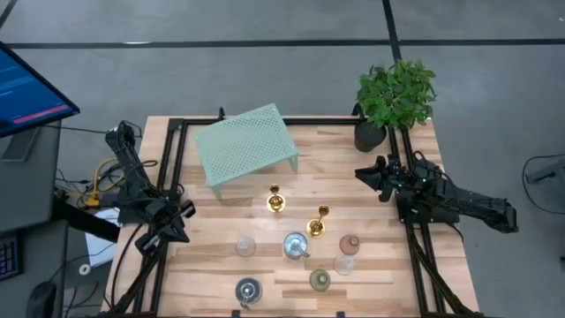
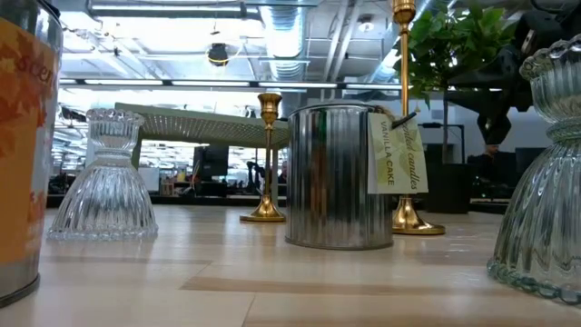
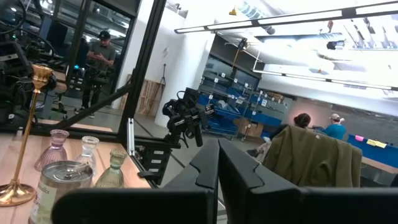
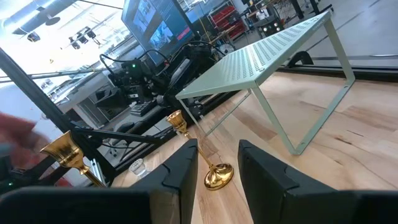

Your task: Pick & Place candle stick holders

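On the tabletop (image 1: 371,283), eight holders (image 1: 296,243) stand untouched; left gripper (image 1: 177,231) fingers closed, right gripper (image 1: 364,174) fingers parted

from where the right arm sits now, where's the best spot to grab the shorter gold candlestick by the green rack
Probably the slim stem of the shorter gold candlestick, between its cup and its round base. It stands upright with clear table around it, just in front of the mint-green rack, so a level approach from the right gripper, whose fingers are open, looks workable. The flared base would likely slip.
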`<state>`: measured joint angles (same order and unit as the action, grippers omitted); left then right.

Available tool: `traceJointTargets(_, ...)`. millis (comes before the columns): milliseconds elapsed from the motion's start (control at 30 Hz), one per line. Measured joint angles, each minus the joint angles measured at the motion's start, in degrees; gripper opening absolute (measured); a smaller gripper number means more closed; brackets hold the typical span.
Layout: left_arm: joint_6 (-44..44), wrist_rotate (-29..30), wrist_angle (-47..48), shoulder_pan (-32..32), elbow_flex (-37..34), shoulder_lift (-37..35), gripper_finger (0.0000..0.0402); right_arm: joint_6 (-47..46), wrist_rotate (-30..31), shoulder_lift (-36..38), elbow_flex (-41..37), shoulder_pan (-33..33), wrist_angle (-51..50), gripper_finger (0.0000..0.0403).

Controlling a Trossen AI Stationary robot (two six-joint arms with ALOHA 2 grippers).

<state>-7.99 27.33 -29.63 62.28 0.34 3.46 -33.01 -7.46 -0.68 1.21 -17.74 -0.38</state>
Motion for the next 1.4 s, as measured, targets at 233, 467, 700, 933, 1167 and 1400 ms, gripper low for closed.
traceJointTargets(233, 0.0, 0.0, 0.0, 0.0, 0.0, 0.0, 0.0008, 0.0, 0.0, 0.0, 0.0, 0.0, 0.0, 0.0106)
traceJointTargets(467, 0.0, 0.0, 0.0, 0.0, 0.0, 0.0, 0.0008, 0.0, 0.0, 0.0, 0.0, 0.0, 0.0, 0.0106)
traceJointTargets(700, 0.0, 0.0, 0.0, 0.0, 0.0, 0.0, 0.0008, 0.0, 0.0, 0.0, 0.0, 0.0, 0.0, 0.0106)
traceJointTargets(933, -1.6, 0.0, -0.3, 0.0, 0.0, 0.0, 0.0008, 0.0, 0.0, 0.0, 0.0, 0.0, 0.0, 0.0106)
traceJointTargets(1167, -3.4, 0.0, -0.4, 0.0, 0.0, 0.0, 0.0008, 0.0, 0.0, 0.0, 0.0, 0.0, 0.0, 0.0106)
traceJointTargets(1400, -3.4, 2.0, -0.6, 0.0, 0.0, 0.0, 0.0008, 0.0, 0.0, 0.0, 0.0, 0.0, 0.0, 0.0106)
